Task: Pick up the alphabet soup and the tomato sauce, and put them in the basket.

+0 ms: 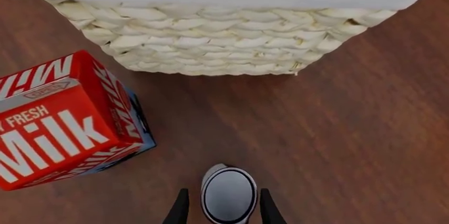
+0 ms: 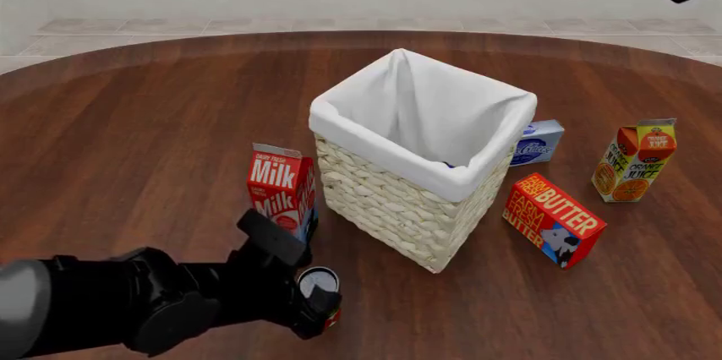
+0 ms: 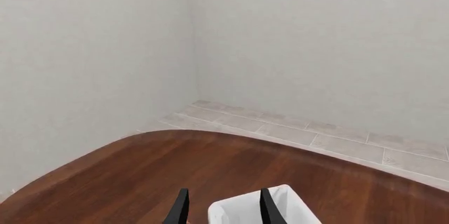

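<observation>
A small can with a silver top, the tomato sauce point(image 1: 228, 195), stands on the wooden table between the two fingers of my left gripper point(image 1: 224, 191). The fingers flank it with a gap on each side, so the gripper is open. In the front view a bit of red label shows on the tomato sauce point(image 2: 319, 282) under my left gripper point(image 2: 320, 297). The basket point(image 2: 390, 199) stands just beyond it, its woven wall point(image 1: 210, 40) crossing the top of the left wrist view. The alphabet soup is not clearly in view. My right gripper point(image 3: 224, 192) hangs open and empty, high up to the right of the basket.
A red milk carton point(image 2: 277, 187) stands close to the left of the can, also seen as the milk carton point(image 1: 60, 121). Right of the basket are a butter box point(image 2: 553, 218), an orange juice carton point(image 2: 634, 161) and a small blue-white box point(image 2: 538, 142).
</observation>
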Controlling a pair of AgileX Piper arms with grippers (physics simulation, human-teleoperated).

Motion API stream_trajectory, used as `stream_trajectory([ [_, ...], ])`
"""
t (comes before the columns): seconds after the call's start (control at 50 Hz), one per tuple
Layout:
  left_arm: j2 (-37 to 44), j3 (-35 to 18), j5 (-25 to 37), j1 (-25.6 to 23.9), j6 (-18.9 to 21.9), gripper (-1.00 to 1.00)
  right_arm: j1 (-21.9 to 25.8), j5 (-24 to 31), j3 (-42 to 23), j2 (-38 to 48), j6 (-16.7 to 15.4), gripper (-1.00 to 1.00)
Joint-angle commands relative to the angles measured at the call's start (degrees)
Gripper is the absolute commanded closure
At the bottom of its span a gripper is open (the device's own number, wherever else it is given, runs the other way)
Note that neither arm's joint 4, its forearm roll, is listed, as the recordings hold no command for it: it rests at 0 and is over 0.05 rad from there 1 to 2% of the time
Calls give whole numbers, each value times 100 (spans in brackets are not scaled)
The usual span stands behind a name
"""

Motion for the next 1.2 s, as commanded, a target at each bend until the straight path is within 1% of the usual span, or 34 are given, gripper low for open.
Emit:
stream_trajectory([
  [0.02, 101, 48, -120, -10, -35, -100, 2, 26, -26, -7, -14, -100],
  [0.62, 206, 127, -301, -39, -125, -100, 2, -4, -51, 19, -27, -100],
  [0.64, 199, 123, -292, -36, -129, 100, 3, -4, -52, 18, -22, -100],
  [0.68, 190, 98, -268, 33, -54, 100, 7, -5, -49, 13, -26, -100],
  [0.9, 175, 94, -259, 38, -74, 100, 4, 3, -47, -5, -32, -100],
  [1.2, -126, 48, 7, 30, -33, 100, 18, -25, -74, 22, -20, -100],
])
